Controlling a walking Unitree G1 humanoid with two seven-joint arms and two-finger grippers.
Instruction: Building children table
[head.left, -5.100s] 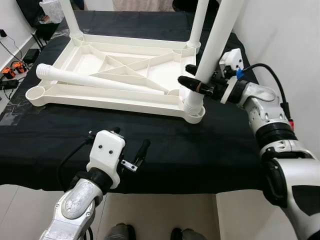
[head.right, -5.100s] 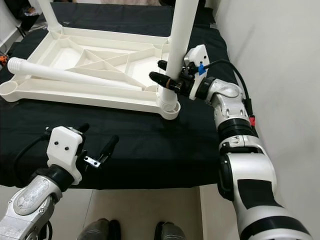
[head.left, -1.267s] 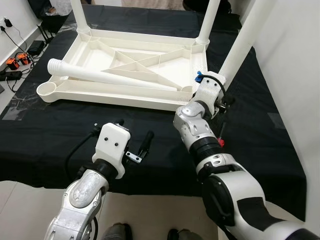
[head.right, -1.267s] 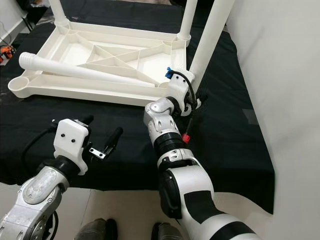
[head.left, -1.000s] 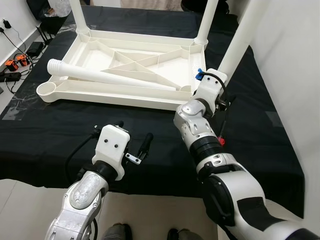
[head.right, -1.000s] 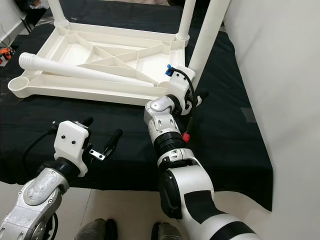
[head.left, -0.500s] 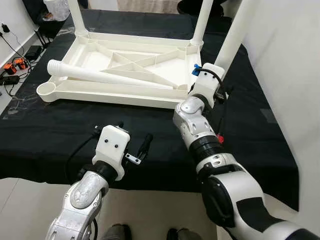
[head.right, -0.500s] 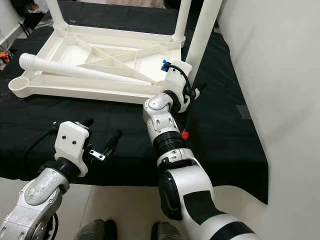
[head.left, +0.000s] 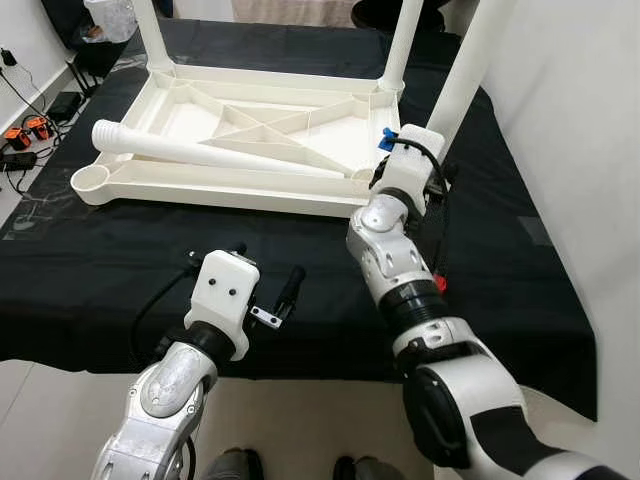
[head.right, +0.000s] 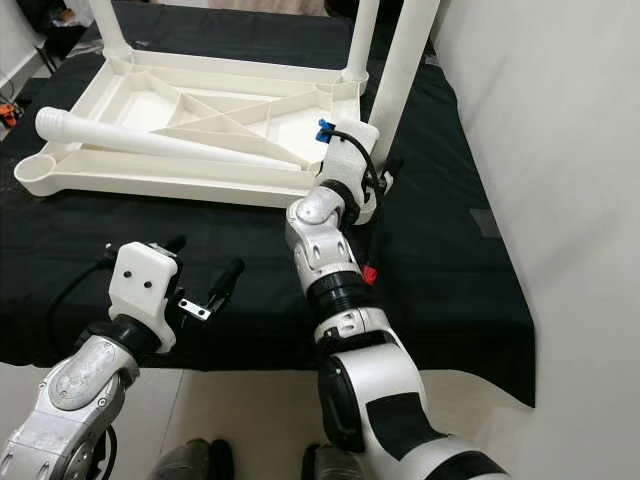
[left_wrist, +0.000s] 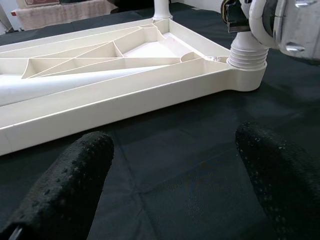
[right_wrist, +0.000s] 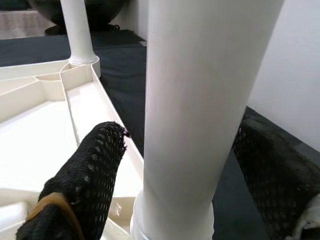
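Right gripper (right_wrist: 170, 165) straddles the upright leg (head.left: 462, 75) just above its corner socket, fingers apparently spread, perhaps barely touching; the loose leg (head.left: 215, 156) lies lengthwise across the upturned tabletop (head.left: 240, 185), nearer the idle, open left gripper (head.left: 272, 300).

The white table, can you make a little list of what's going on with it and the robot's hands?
table top: upside down on a black cloth
legs standing up: three, at the corners
loose leg: lying across the table top
empty hole: near left corner
right gripper: fingers on both sides of the near right leg
left gripper: open, over the cloth, holding nothing
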